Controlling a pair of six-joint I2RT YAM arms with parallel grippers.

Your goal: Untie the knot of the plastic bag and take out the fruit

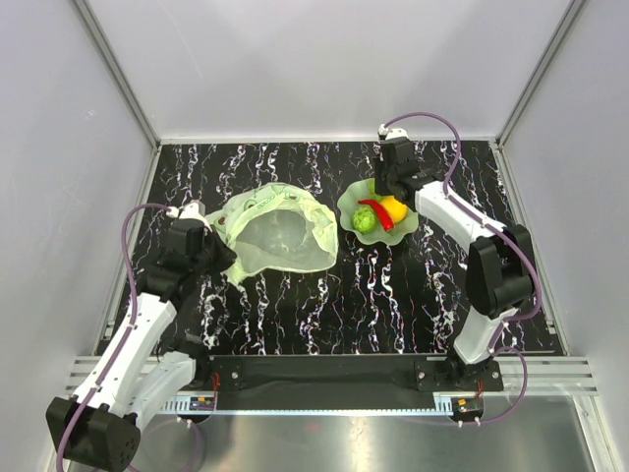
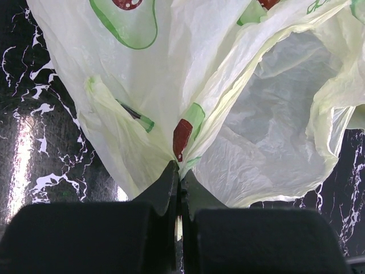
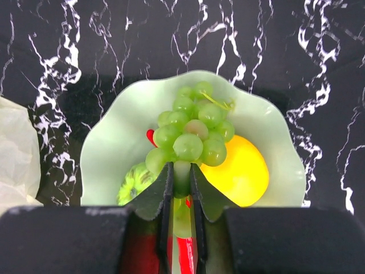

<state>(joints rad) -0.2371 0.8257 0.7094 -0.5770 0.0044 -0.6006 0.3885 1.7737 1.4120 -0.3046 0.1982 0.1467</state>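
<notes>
Left gripper [image 2: 178, 171] fills the bottom of its wrist view, its jaws pressed together on a pinched fold of the bag [image 2: 256, 114]. Seen from above, the bag lies on the black marbled table [image 1: 295, 315] with its mouth spread wide, and only crinkled pale film shows inside. Red and green printed marks dot its outer skin.

To its right, a little apart, sits the wavy-edged dish [image 1: 346, 205]. The green fruit [image 1: 365, 221], the red piece [image 1: 378, 214] and the yellow fruit [image 1: 395, 207] lie in it.

The right gripper [image 3: 181, 171] hangs over the dish, its jaws a narrow slit apart and clamped on the near end of the grapes [image 3: 191, 128]. The bunch reaches out over the other fruit.

Whether the grapes touch the dish cannot be told. From above they are partly hidden under the right gripper. In the right wrist view the fingers cover most of the red piece. The left wrist view cuts off the bag's upper and right parts.
</notes>
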